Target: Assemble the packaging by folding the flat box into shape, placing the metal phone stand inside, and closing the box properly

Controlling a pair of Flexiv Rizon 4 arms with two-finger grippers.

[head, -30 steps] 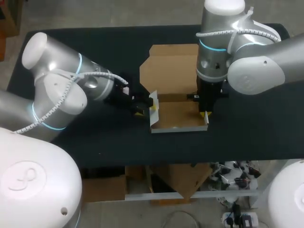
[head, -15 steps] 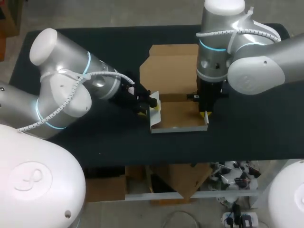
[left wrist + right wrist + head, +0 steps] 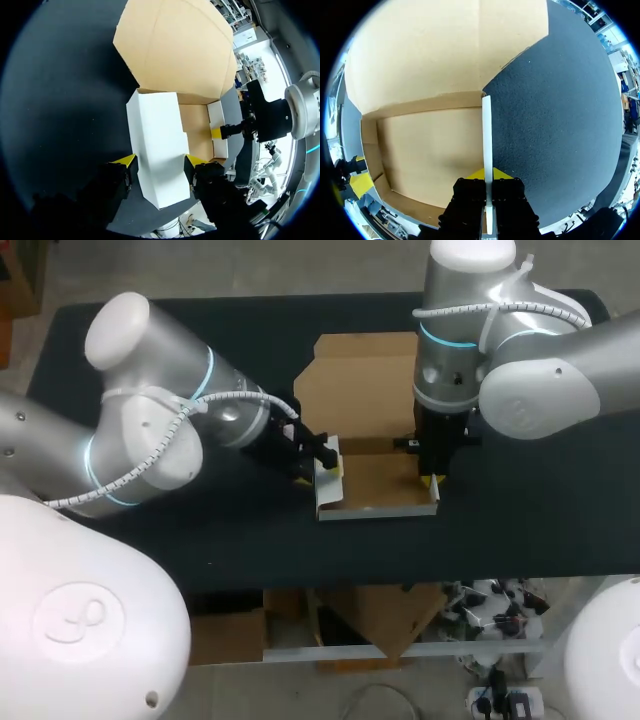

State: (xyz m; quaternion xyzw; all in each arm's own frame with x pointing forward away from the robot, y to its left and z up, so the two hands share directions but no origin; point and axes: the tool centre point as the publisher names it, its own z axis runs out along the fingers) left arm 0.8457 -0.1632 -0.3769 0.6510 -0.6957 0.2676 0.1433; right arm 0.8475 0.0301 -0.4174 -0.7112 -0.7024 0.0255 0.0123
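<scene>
The left end effector (image 3: 160, 162) sits at the lower middle of the frame, its yellow-tipped fingers (image 3: 125, 160) spread to either side of the cardboard box's (image 3: 175, 45) white side wall (image 3: 157, 145). Right of centre, the right end effector (image 3: 219, 132) meets the box's far wall. The black tabletop (image 3: 65, 100) fills the left.

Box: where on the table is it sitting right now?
In the head view the box sits central on the table, lid open toward the far edge, with the left arm at its left wall and the right arm pinching its right wall.
</scene>
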